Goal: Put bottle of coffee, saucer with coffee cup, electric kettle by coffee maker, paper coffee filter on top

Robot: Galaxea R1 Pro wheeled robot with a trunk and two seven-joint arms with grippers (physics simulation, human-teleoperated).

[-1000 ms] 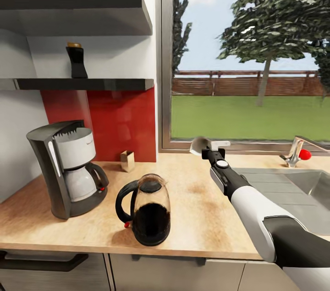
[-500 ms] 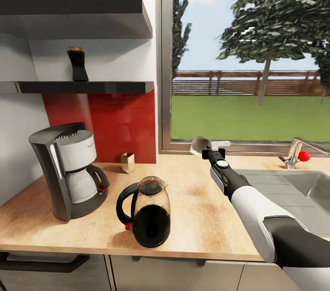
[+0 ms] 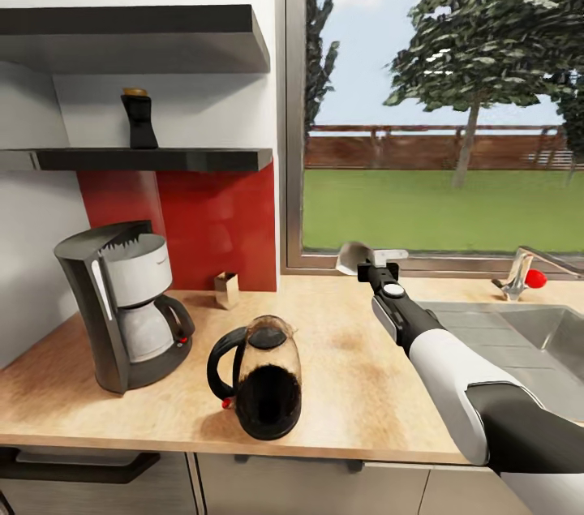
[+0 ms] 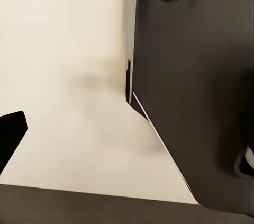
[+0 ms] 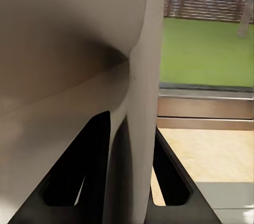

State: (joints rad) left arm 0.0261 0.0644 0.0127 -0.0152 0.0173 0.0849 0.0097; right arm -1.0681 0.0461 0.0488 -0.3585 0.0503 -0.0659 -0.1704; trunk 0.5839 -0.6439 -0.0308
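The grey coffee maker (image 3: 122, 308) stands at the counter's left, with a jagged white paper edge showing at its top. In front of it to the right sits the glass electric kettle (image 3: 261, 375), dark inside, with a black handle. On the lower wall shelf stands the dark bottle of coffee (image 3: 139, 119) with a gold cap. My right gripper (image 3: 367, 259) is held out over the counter near the window sill, shut on a pale rounded piece (image 3: 354, 255) that looks like the coffee cup (image 5: 69, 65). The left wrist view holds a dark robot body and a pale surface.
A small tan box (image 3: 226, 289) stands by the red backsplash (image 3: 211, 215). The steel sink (image 3: 519, 336) and a faucet with a red knob (image 3: 526, 275) lie to the right. The wooden countertop (image 3: 349, 369) ends at a front edge over the drawers.
The whole picture has shifted: shelf, coffee maker and kettle sit lower and slightly further right in the frame, so the camera moved. The right arm and its pale load stayed put.
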